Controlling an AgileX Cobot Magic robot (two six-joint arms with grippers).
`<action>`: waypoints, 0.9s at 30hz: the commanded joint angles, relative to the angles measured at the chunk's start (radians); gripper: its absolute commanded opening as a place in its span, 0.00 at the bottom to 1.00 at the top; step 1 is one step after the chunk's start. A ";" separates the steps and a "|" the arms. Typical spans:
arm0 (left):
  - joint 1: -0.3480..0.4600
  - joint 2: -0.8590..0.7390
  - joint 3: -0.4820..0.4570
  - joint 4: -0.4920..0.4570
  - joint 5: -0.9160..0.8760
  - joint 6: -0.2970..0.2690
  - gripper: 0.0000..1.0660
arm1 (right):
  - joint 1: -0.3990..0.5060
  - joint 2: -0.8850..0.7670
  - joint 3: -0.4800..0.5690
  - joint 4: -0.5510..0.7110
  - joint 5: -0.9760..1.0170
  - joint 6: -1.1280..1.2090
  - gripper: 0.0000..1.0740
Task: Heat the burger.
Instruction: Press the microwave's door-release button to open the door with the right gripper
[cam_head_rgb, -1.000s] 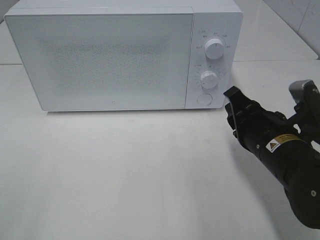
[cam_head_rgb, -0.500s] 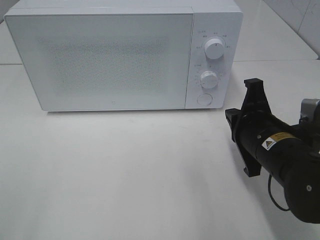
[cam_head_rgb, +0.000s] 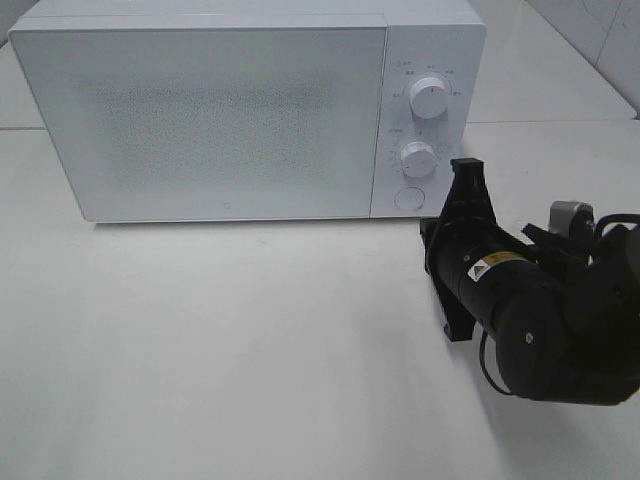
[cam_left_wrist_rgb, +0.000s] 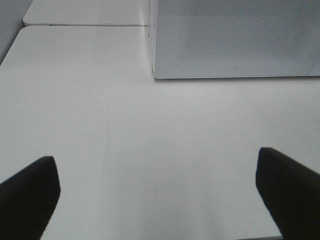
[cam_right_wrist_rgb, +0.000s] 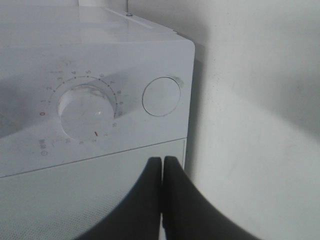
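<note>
The burger is in none of the views: it is not between either pair of jaws, nor on the bench (cam_head_rgb: 250, 350) ahead of them. The microwave (cam_head_rgb: 230, 110) stands with its door (cam_head_rgb: 200, 120) closed. The speckled front lets nothing show through, so I cannot tell whether the burger sits inside.

The right jaws are pressed together on nothing, tips pointed at the control panel. The round button (cam_right_wrist_rgb: 161, 96) lies just ahead of the tips, not yet touched, with the lower dial (cam_right_wrist_rgb: 85, 111) beside it. This reads as a poke at the button, probably to release the door or start the heating. The left jaws are spread wide over bare bench, with the microwave's near corner well ahead of them.

If it has to be moved, the burger should be light, soft and easily crushed, its layers apt to slide and the bun likely slick. It is best taken with wide jaws low across the bun's sides, squeezed gently and kept level
</note>
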 joint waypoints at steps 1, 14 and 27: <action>0.004 -0.017 0.005 -0.003 -0.004 0.000 0.94 | -0.023 0.020 -0.035 -0.011 0.008 0.001 0.00; 0.004 -0.017 0.005 -0.003 -0.004 0.000 0.94 | -0.128 0.117 -0.216 -0.075 0.133 -0.036 0.00; 0.004 -0.017 0.005 -0.003 -0.004 0.000 0.94 | -0.167 0.196 -0.314 -0.085 0.156 -0.043 0.00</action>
